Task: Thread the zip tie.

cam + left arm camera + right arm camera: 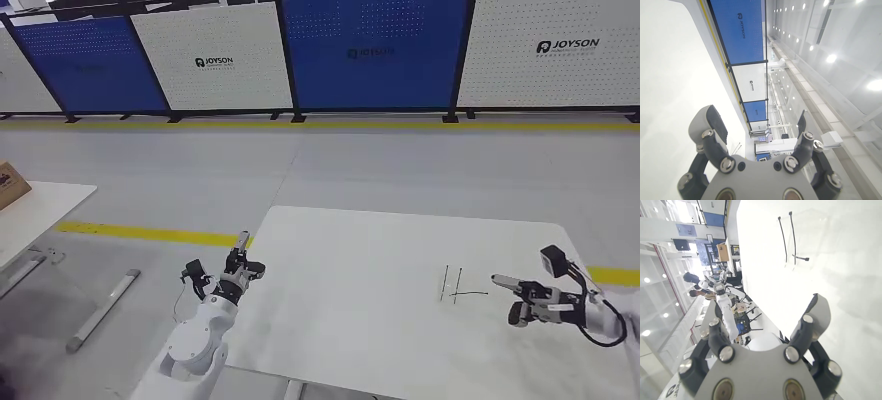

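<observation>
Two long black zip ties (783, 237) lay flat and side by side on the white tabletop (350, 260). They were in its right half, closer to the right edge than the left. A shorter third tie (800, 257) lay crosswise by one end of the pair; whether it touched them could not be made out.

Such ties would likely be very light, thin and springy, with a smooth skin that slips easily. Lying flat against the surface, they would give little to pinch. The square head looked like the best hold for one side. The other side would do better to grip the strap a little back from its pointed tip, leaving enough tail free to steer into the slot.

The right gripper (763, 300) was near the ties, on their right-edge side. Its fingers were spread wide with nothing between them. The left gripper (757, 113) sat at the left edge of the tabletop, well apart from the ties. It too was wide open and empty.
</observation>
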Robot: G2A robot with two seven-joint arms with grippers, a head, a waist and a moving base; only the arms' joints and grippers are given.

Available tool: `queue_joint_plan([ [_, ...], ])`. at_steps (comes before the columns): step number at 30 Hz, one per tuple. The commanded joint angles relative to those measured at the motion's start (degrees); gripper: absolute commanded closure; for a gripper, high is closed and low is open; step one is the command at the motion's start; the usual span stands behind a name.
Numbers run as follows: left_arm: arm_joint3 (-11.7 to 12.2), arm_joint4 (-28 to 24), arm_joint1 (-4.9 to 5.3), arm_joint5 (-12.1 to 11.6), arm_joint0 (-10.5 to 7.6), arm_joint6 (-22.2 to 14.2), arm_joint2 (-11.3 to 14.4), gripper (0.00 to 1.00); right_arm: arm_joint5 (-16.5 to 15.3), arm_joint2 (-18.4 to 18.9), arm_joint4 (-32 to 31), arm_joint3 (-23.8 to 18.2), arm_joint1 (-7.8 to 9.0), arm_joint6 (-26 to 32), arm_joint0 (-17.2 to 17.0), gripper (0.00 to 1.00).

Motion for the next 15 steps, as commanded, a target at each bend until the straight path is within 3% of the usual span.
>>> queue_joint_plan([
  [1, 0.0, 0.0, 0.0, 0.0, 0.0, 0.0, 0.0, 0.0, -0.93, -1.03, -0.72, 0.71, 0.16, -0.21, 0.47, 0.0],
  [5, 0.0, 0.0, 0.0, 0.0, 0.0, 0.0, 0.0, 0.0, -3.65, -5.89, -2.0, 3.08, 0.43, -0.21, 2.51, 0.0],
  [8, 0.0, 0.0, 0.0, 0.0, 0.0, 0.0, 0.0, 0.0, -6.64, -10.96, -3.04, 7.73, 0.59, -0.21, 7.14, 0.0],
  [9, 0.0, 0.0, 0.0, 0.0, 0.0, 0.0, 0.0, 0.0, -7.26, -11.61, -3.36, 9.64, 0.54, -0.21, 8.78, 0.0],
  [15, 0.0, 0.0, 0.0, 0.0, 0.0, 0.0, 0.0, 0.0, -7.26, -11.61, -3.36, 9.64, 0.54, -0.21, 8.78, 0.0],
])
